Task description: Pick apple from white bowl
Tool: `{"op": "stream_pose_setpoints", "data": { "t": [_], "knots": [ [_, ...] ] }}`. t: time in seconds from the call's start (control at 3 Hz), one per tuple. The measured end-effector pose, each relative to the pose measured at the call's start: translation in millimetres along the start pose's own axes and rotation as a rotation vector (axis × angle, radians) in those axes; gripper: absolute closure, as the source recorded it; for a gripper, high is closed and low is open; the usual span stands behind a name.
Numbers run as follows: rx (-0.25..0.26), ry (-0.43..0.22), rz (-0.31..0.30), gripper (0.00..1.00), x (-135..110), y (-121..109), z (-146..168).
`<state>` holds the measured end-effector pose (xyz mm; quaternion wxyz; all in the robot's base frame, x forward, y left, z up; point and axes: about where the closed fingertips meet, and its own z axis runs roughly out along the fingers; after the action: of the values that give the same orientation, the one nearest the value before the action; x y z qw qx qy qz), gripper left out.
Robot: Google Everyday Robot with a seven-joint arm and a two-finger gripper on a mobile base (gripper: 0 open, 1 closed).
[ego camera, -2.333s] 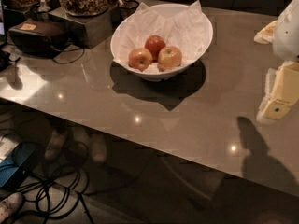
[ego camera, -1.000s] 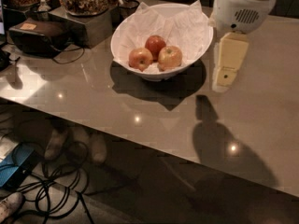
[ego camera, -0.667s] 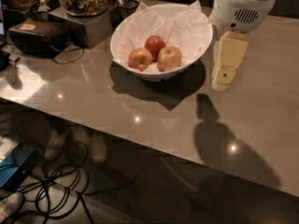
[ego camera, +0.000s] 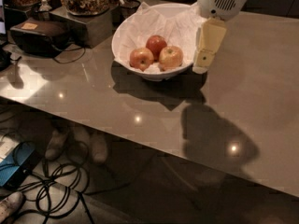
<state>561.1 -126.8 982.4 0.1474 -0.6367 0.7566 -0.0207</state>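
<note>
Apple (ego camera: 170,56) sits on crinkled paper (ego camera: 149,20) in white bowl (ego camera: 125,29) on the table (ego camera: 261,83), nearest of the three fruits to the gripper (ego camera: 202,64), which hangs pointing down just outside the bowl's rim (open or closed: can't tell). Two redder apples (ego camera: 141,58) lie beside it.

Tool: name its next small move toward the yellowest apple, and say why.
Probably ease the tool sideways over the white bowl until it is above the yellow-gold apple: it hangs at the bowl's rim, beside that apple, not over it.
</note>
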Motion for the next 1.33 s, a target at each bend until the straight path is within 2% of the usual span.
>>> {"op": "stream_pose_setpoints", "data": {
  "t": [0.33, 0.67, 1.33],
  "knots": [
    [0.038, -0.055, 0.025, 0.0, -17, -27, 3],
    [0.049, -0.062, 0.024, 0.0, -20, -29, 3],
    [-0.05, -0.062, 0.092, 0.0, -32, -54, 38]
  ]
}}
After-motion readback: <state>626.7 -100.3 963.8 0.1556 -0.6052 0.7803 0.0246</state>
